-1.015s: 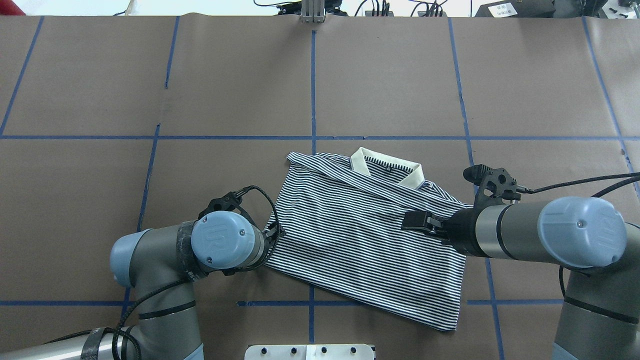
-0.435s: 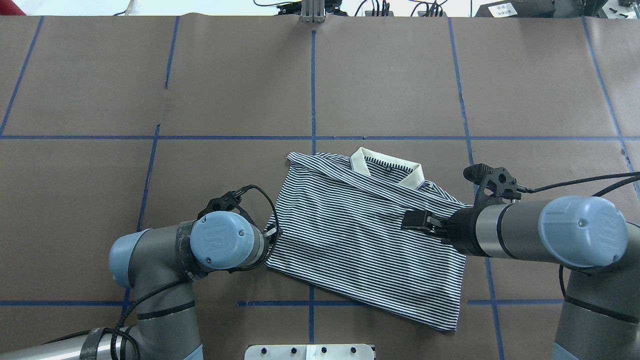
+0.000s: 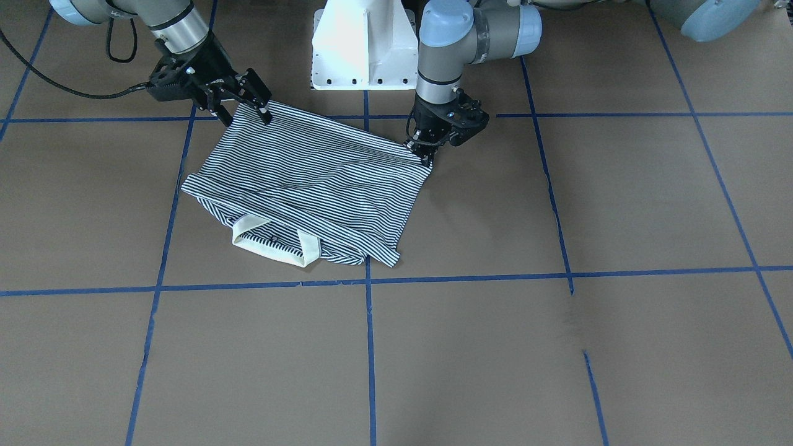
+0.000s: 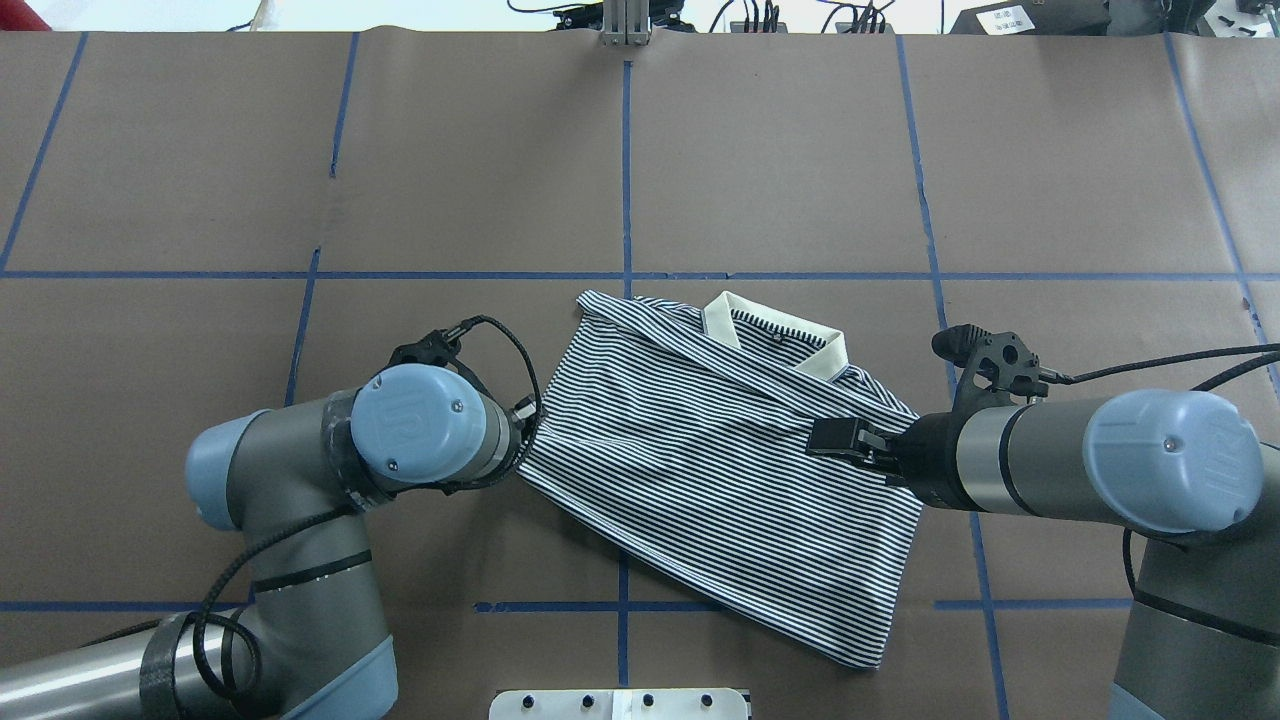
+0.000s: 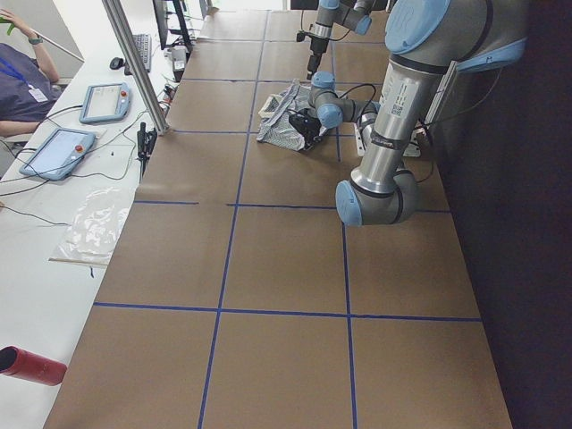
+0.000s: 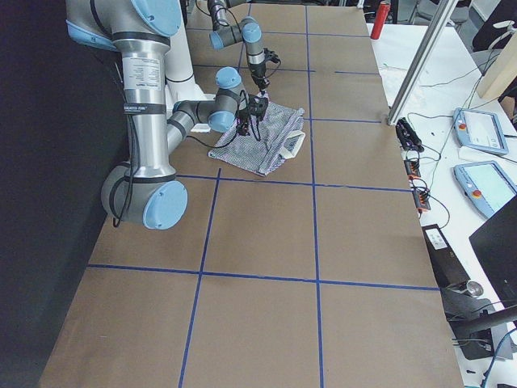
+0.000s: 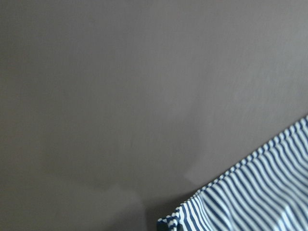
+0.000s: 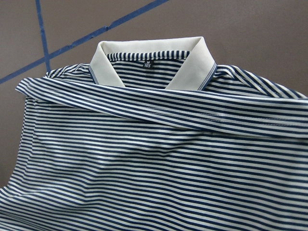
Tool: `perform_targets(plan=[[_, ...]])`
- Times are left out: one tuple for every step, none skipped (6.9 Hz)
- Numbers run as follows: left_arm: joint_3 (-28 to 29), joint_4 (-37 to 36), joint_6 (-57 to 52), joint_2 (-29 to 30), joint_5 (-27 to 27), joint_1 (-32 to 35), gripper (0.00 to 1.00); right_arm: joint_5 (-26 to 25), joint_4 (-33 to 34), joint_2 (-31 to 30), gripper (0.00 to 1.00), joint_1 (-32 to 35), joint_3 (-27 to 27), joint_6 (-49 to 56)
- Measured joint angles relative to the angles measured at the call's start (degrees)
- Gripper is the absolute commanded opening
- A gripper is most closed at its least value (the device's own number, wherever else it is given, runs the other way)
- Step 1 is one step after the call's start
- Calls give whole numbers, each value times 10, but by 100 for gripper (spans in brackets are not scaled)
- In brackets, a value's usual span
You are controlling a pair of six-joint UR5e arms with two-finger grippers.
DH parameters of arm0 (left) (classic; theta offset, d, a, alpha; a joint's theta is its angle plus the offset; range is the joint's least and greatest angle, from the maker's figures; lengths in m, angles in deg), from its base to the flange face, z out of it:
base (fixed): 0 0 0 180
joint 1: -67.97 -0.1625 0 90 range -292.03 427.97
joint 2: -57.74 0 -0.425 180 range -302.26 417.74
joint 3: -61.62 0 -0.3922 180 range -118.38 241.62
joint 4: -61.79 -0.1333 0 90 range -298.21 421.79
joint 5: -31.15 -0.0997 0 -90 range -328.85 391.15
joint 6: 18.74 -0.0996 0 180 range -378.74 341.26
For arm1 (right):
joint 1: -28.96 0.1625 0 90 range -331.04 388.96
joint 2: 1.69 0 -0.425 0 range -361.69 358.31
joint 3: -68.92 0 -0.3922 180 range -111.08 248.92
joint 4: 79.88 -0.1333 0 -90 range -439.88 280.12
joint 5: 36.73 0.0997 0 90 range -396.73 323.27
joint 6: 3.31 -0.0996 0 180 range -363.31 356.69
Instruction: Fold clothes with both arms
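- Two grippers meet the half-folded polo shirt [image 4: 700,470], just beyond the pedestal base [image 3: 362,43].
- Left gripper [image 3: 427,155] pinches a hem corner; right gripper [image 3: 245,111]: open, holding nothing.
- Next, probably: left gripper drags its corner away from base, turning the shirt.

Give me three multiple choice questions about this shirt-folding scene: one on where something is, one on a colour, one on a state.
1. In the overhead view, the collar sits at the shirt's: A bottom edge; B top edge; C left edge.
2. The collar is: A red; B black; C cream.
3. The right end effector is: A open; B shut on the collar; C out of view.

Answers: 1 B, the overhead view shows the collar along the shirt's top edge. 2 C, the right wrist view shows it cream. 3 A, the front view shows it spread wide.
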State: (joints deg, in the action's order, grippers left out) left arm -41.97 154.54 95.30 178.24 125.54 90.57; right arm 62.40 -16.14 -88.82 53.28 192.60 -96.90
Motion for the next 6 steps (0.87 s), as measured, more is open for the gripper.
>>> perform_targets(plan=[[16,5,-21,2,-6,27,0,-2,1,-1,100,2,0,0],[37,20,-46,6,-10,58,0,-3,1,-1,100,3,-1,0],[76,49,-79,20,-13,90,0,-4,1,-1,100,4,-1,0],[141,92,-110,52,-22,117,0,-5,2,0,100,6,-2,0],[226,155,-138,93,-36,137,0,-4,2,0,100,7,-2,0],[311,232,-171,130,-46,151,0,-4,2,1,100,8,-2,0]])
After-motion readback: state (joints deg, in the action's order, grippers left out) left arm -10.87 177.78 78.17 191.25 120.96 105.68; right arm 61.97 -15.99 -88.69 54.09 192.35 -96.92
